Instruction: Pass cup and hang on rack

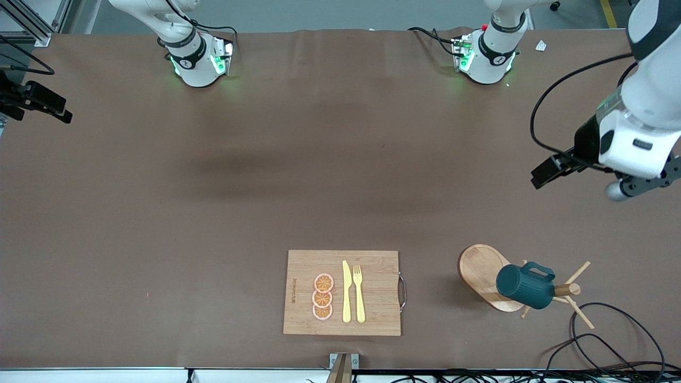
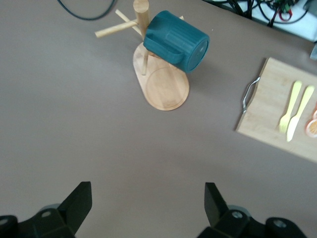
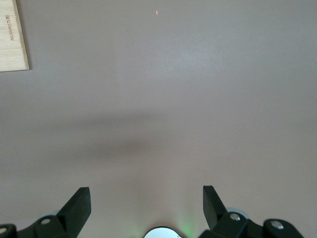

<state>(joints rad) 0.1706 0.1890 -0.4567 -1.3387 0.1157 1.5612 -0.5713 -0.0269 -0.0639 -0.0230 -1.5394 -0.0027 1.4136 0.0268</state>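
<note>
Left end effector (image 2: pixel 147 208) agape over table edge (image 1: pixel 659 234)

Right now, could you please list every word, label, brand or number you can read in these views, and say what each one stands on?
Cutting board: one line of small dark print runs along its edge toward the right arm's end of the table; the right wrist view shows it too, but it is too small to read.
Cup, rack, knife, fork: no text visible.
Nothing else readable.
</note>
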